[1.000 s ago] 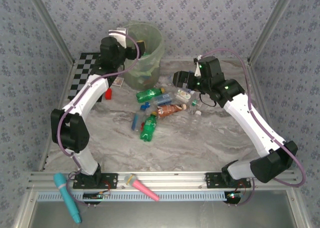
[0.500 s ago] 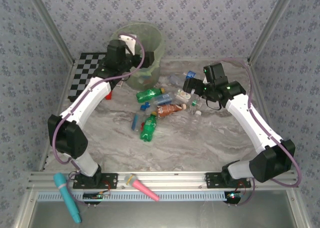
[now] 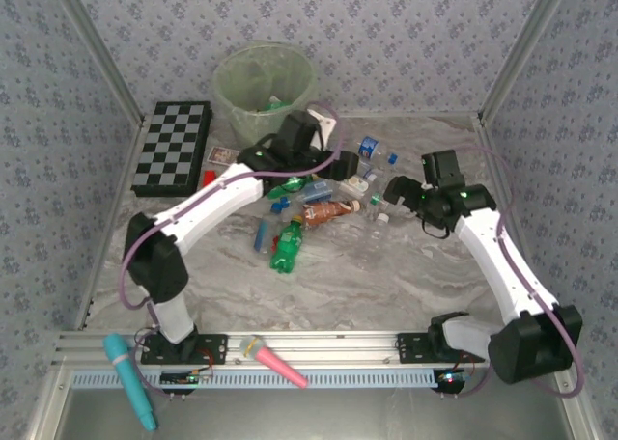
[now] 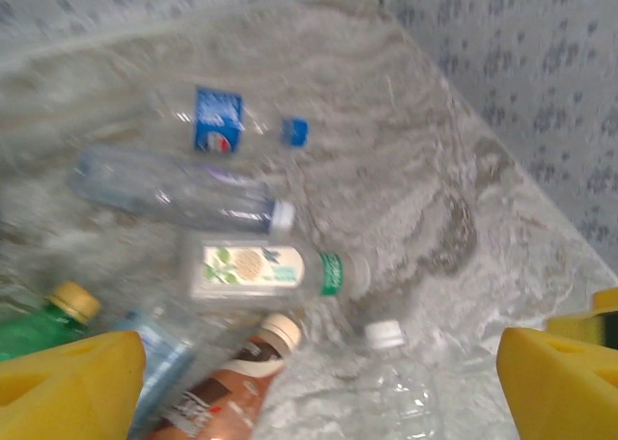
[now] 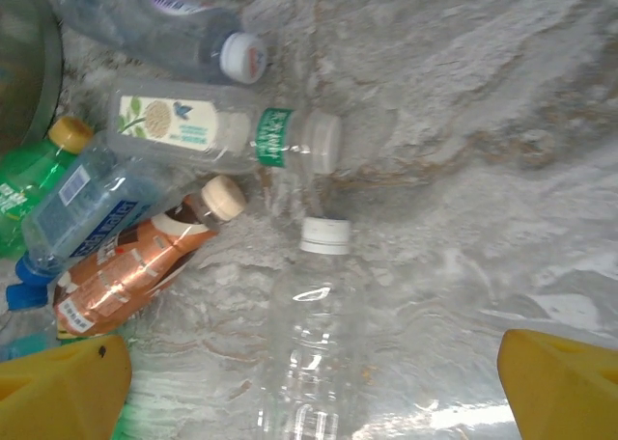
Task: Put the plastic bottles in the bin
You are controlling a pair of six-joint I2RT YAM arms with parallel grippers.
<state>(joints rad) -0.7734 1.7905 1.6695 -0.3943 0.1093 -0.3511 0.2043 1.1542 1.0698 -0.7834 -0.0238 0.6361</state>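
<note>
Green bottle point(image 3: 287, 247) nearest, brown bottle point(image 3: 328, 211) and clear ones beyond, all loose on table point(image 3: 386, 276). Left pincer point(image 4: 321, 363) and right pincer point(image 5: 314, 368) gape empty over the heap. Bin point(image 3: 241, 122) far back, little visible inside; most work left.

Looks like robot lab test cell, not home. Aluminium extrusion frame point(image 3: 319, 344) along near edge, floral-print panels point(image 3: 406, 35) boxing in left, far, right. Marble-look desk point(image 3: 386, 276). White left arm point(image 3: 208, 204), right arm point(image 3: 507, 261) bolted at near rail.
</note>
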